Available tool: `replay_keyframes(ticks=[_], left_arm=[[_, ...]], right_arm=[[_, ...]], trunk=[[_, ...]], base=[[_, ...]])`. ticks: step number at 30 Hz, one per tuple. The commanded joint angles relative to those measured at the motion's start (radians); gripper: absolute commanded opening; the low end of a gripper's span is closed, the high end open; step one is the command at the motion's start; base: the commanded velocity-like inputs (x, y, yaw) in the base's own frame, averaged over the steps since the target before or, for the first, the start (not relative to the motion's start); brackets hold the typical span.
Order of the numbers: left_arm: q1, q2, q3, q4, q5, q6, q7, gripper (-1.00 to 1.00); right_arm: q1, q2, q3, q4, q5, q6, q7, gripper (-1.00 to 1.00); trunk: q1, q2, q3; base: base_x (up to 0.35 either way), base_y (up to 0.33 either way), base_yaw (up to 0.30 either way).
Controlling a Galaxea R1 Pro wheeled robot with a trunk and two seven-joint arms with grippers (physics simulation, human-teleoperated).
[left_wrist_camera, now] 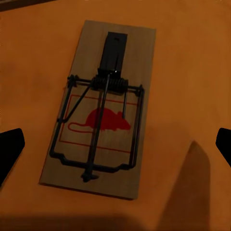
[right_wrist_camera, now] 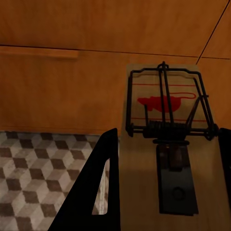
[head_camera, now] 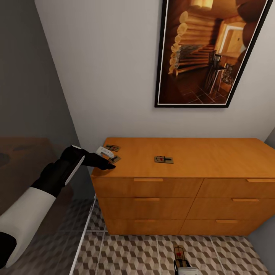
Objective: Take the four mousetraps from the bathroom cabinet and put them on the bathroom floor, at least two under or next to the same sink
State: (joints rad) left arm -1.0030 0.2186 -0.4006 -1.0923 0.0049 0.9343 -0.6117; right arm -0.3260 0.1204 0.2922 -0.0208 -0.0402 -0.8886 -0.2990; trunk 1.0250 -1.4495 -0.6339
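Three mousetraps [head_camera: 164, 159] are lying on the cabinet [head_camera: 198, 179], the left claw [head_camera: 109, 162] spreading wide over one, the right claw [head_camera: 183, 263] gripping a fourth.

left arm [head_camera: 57, 173]: over cabinet [head_camera: 183, 198] left corner | mousetraps on top: three | floor [head_camera: 133, 256]: none

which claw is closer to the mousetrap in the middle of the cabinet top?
Left. The left claw is over the cabinet top's left end, level with the middle mousetrap. The right claw is down near the floor, gripping another mousetrap.
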Motion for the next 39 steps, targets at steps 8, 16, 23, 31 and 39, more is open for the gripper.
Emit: replay_keyframes(ticks=[8, 16, 23, 31, 39], left_arm=[[-0.001, 0.001, -0.001, 0.000, 0.000, 0.005, -0.002, 1.00], [-0.001, 0.001, -0.002, 0.007, 0.000, 0.005, -0.002, 1.00], [0.000, 0.001, -0.002, 0.016, 0.000, 0.005, -0.002, 1.00], [-0.001, 0.001, -0.002, 0.022, 0.000, 0.005, -0.002, 1.00], [-0.001, 0.001, -0.002, 0.023, 0.000, 0.005, -0.002, 1.00]], right_arm=[[-0.001, 0.001, 0.008, 0.001, -0.006, -0.003, -0.003, -1.00], [0.000, 0.000, 0.008, 0.001, -0.006, -0.003, -0.003, -1.00], [-0.001, 0.000, 0.008, 0.001, -0.005, -0.003, -0.003, -1.00], [-0.001, 0.000, 0.008, 0.001, -0.006, -0.003, -0.003, -1.00], [-0.001, -0.001, 0.008, 0.001, -0.006, -0.003, -0.003, -1.00]], trunk=[[0.000, -0.001, -0.001], [0.000, -0.001, -0.001], [0.000, -0.001, -0.001], [0.000, -0.001, -0.001], [0.000, -0.001, -0.001]], base=[[0.000, 0.000, 0.000], [0.000, 0.000, 0.000], [0.000, 0.000, 0.000], [0.000, 0.000, 0.000], [0.000, 0.000, 0.000]])
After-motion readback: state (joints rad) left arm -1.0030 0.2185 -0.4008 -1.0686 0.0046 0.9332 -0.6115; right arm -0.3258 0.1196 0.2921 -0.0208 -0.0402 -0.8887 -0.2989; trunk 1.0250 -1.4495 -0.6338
